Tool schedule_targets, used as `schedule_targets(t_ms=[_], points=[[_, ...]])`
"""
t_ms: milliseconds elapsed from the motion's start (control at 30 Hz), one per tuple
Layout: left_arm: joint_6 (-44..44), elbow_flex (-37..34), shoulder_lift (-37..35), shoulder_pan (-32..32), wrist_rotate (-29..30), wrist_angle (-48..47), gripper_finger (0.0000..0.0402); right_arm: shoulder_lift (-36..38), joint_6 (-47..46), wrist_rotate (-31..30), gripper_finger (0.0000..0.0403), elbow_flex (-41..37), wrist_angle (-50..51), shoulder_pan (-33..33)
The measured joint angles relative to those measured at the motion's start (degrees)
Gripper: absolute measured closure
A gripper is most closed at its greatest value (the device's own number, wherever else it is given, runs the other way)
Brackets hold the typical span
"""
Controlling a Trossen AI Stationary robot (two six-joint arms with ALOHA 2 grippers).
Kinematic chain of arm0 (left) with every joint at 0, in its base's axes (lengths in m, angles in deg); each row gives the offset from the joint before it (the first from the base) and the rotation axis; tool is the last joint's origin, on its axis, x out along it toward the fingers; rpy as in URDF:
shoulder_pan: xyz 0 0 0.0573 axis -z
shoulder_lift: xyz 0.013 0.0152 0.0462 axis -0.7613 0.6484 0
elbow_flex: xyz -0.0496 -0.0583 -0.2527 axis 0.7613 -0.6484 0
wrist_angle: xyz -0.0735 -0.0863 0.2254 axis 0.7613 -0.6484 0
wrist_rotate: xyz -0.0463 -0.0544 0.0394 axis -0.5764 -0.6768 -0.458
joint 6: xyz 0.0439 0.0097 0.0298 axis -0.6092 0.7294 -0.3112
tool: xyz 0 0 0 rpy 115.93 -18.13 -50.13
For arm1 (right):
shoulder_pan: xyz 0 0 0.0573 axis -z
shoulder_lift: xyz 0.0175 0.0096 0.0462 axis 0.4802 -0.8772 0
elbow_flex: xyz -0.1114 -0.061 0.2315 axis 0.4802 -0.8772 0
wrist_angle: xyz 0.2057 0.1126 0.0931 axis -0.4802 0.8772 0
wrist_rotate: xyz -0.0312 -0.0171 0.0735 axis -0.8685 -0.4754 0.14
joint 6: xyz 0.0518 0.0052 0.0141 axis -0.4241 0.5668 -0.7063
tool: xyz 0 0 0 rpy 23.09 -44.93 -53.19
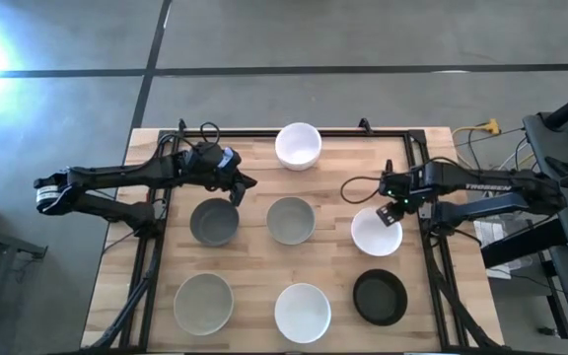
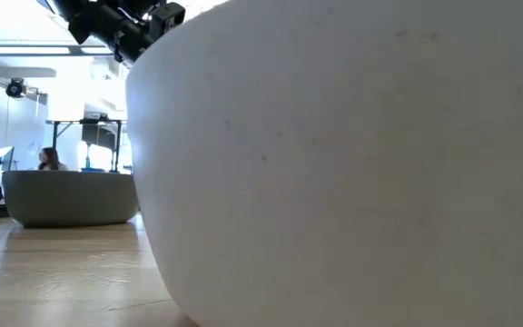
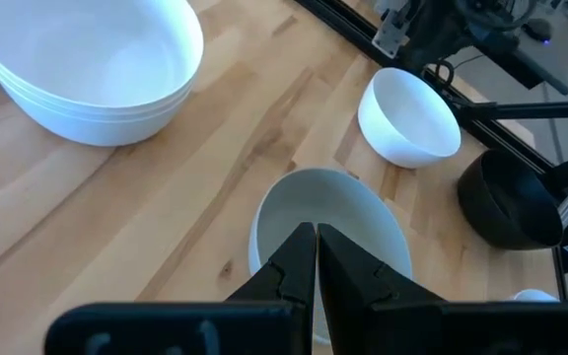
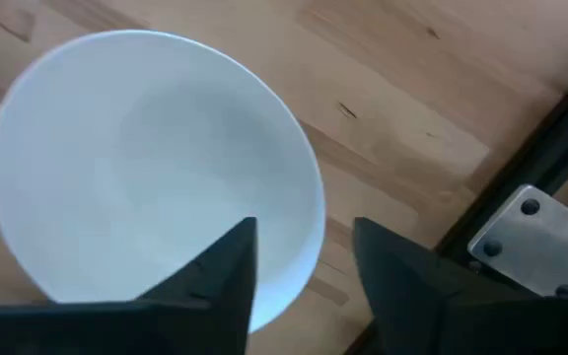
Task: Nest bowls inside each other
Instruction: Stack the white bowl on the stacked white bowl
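Seven places on the wooden table hold bowls. A stack of white bowls (image 1: 298, 146) stands at the far middle. The middle row has a dark grey bowl (image 1: 214, 221), a light grey bowl (image 1: 291, 220) and a white bowl (image 1: 377, 232). The near row has a pale grey bowl (image 1: 203, 303), a white bowl (image 1: 302, 313) and a black bowl (image 1: 380, 297). My left gripper (image 1: 248, 184) (image 3: 316, 237) is shut and hovers between the two grey bowls of the middle row, touching nothing. My right gripper (image 1: 394, 209) (image 4: 304, 225) is open, still above the white bowl's rim (image 4: 314, 212).
A black metal frame (image 1: 424, 168) runs along the table's far and side edges. Bare wood shows between the bowls and at the far left and far right corners. In the low view the near white bowl (image 2: 352, 163) fills most of the picture. A person (image 2: 48, 159) sits far back in the room.
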Motion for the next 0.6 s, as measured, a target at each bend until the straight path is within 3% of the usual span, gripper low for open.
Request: schedule_targets(t_ms=[200,600], points=[[0.1,0.0,0.0,0.0,0.0,0.0,0.0402,-0.1,0.1,0.7,0.0192,-3.2,-2.7,0.0],[1.5,0.0,-0.1,0.0,0.0,0.0,0.0402,-2.8,-1.2,3.8,0.0191,-9.4,-10.9,0.0]])
